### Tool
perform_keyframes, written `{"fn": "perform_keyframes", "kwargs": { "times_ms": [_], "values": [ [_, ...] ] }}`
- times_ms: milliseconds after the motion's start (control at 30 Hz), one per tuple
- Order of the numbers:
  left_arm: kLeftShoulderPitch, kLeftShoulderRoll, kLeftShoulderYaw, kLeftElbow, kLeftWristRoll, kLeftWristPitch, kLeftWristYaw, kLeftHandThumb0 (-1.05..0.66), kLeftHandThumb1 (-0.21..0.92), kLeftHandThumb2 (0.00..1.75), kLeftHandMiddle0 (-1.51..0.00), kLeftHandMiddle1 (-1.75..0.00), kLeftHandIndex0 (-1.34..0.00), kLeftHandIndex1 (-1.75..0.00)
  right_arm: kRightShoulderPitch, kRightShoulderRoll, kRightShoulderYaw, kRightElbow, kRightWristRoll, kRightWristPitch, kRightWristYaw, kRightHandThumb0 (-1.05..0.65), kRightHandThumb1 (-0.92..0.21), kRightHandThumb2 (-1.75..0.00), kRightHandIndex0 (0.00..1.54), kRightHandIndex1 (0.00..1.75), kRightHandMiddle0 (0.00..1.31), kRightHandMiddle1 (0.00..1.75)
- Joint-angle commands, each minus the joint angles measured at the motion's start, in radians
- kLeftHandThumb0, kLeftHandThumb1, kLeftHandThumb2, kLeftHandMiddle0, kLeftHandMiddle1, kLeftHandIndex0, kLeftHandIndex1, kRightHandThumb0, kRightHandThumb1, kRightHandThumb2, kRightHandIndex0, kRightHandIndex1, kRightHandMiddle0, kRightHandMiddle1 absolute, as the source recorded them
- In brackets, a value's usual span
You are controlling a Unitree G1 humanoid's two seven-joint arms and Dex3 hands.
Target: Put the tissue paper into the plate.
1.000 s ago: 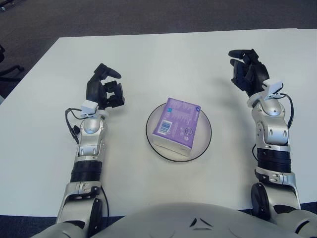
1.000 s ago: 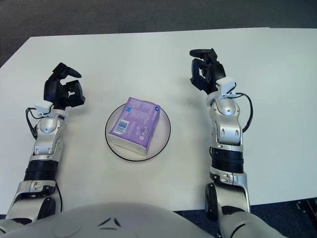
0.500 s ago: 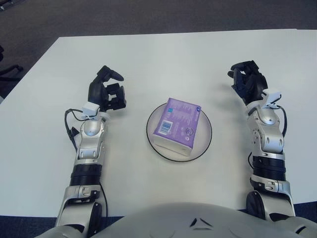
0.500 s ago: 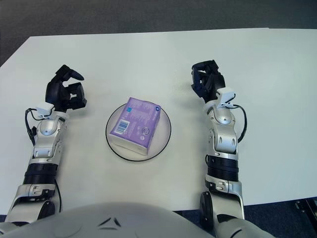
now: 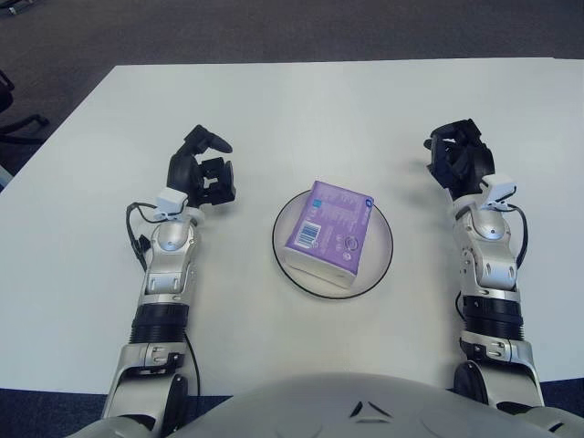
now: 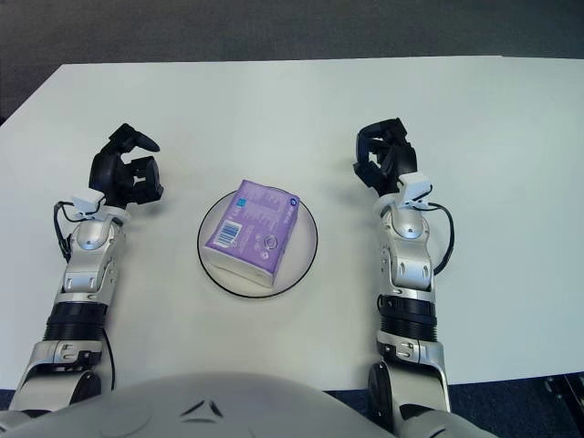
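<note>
**Both hands drawn back, tissue pack lying in the plate**

Since a second ago the right hand (image 5: 459, 157) has slid a little inward and nearer the robot, and the left hand (image 5: 203, 170) has edged slightly to the right; the pack and plate have not budged.

From where I stand, the biggest thing is the white table (image 5: 301, 100), a smooth matte slab with dark carpet (image 5: 274, 27) showing beyond its far edge. Near the middle of it sits the plate (image 5: 379, 270), round, shallow and white with a thin dark rim. Inside it lies the tissue paper (image 5: 327, 232), a soft-cornered rectangular pack in glossy purple wrap with a white barcode label on top and a pale lower side; it lies flat, turned at a slant, within the rim.

The two hands flank the plate, well apart from it, nothing between them and it. Both are black, blocky and jointed on silver forearms with black cabling. The left hand's fingers are loosely curled, gripping nothing. The right hand's fingers are likewise bent and relaxed, holding nothing.
</note>
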Motion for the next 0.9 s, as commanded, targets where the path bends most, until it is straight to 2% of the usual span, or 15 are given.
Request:
{"fn": "perform_keyframes", "kwargs": {
  "times_ms": [0,133,200,333,567,867],
  "values": [
    [0.092,-0.055,-0.016,0.037,-0.006,0.002,-0.004,-0.46,0.4,1.22,-1.3,-1.75,-0.55,-1.75,0.112,0.066,0.023,0.006,0.006,0.024,-0.019,-0.38,-0.73,-0.78,0.51,1.47,0.31,1.75],
    [0.094,-0.056,-0.017,0.038,-0.01,0.002,-0.005,-0.45,0.41,1.21,-1.29,-1.75,-0.54,-1.75,0.128,0.065,0.039,0.002,0.019,0.051,-0.017,-0.38,-0.71,-0.81,0.54,1.54,0.32,1.75],
    [0.097,-0.058,-0.018,0.035,-0.012,0.004,-0.004,-0.45,0.41,1.2,-1.29,-1.75,-0.54,-1.75,0.134,0.062,0.043,0.002,0.029,0.064,-0.011,-0.38,-0.69,-0.84,0.57,1.63,0.34,1.75],
    [0.1,-0.059,-0.019,0.039,-0.016,-0.001,-0.005,-0.45,0.41,1.2,-1.29,-1.75,-0.54,-1.75,0.132,0.055,0.04,0.041,0.05,0.065,0.011,-0.39,-0.65,-0.89,0.67,1.72,0.37,1.75],
    [0.103,-0.065,-0.02,0.049,-0.02,-0.012,-0.006,-0.45,0.41,1.2,-1.29,-1.75,-0.54,-1.75,0.126,0.029,0.049,0.086,0.055,0.067,0.047,-0.41,-0.55,-1.02,0.88,1.74,0.44,1.75],
    [0.108,-0.075,-0.018,0.063,-0.029,-0.002,-0.009,-0.45,0.41,1.2,-1.29,-1.75,-0.54,-1.75,0.142,-0.002,0.088,0.075,0.009,0.115,0.054,-0.44,-0.46,-1.14,1.02,1.75,0.5,1.75]
  ]
}}
